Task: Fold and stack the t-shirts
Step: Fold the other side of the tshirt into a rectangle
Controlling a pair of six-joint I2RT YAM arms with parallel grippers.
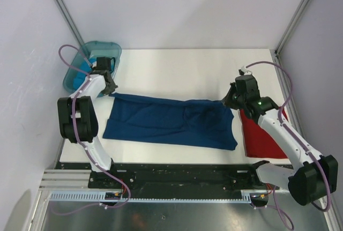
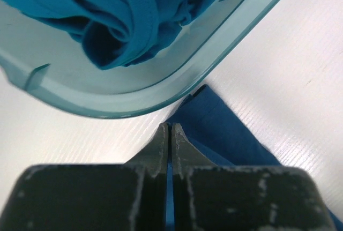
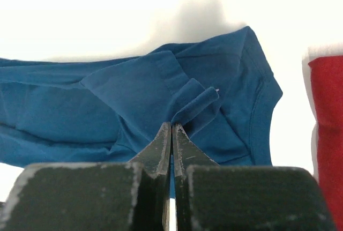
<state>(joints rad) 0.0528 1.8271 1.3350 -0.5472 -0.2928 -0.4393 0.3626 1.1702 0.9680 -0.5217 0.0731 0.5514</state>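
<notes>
- Left tool [image 2: 170, 129] pressed shut, pinching navy t-shirt [image 1: 171, 121] corner beside tub [image 2: 161, 89].
- Right tool [image 3: 171, 126] pinches its opposite end.
- Red t-shirt [image 1: 262, 140] lies alongside.
- Turquoise t-shirt [image 2: 123, 22] bunched in tub.

Navy t-shirt [image 1: 171, 121] laid out across white bench [image 1: 187, 70], left claw [image 1: 110, 89] at its far-left corner, right claw [image 1: 229, 101] at its far-right corner. Red t-shirt [image 1: 262, 137] lies just right of it; teal tub [image 1: 80, 66] far left.

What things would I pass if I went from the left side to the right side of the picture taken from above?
teal tub → navy t-shirt → red t-shirt
</notes>
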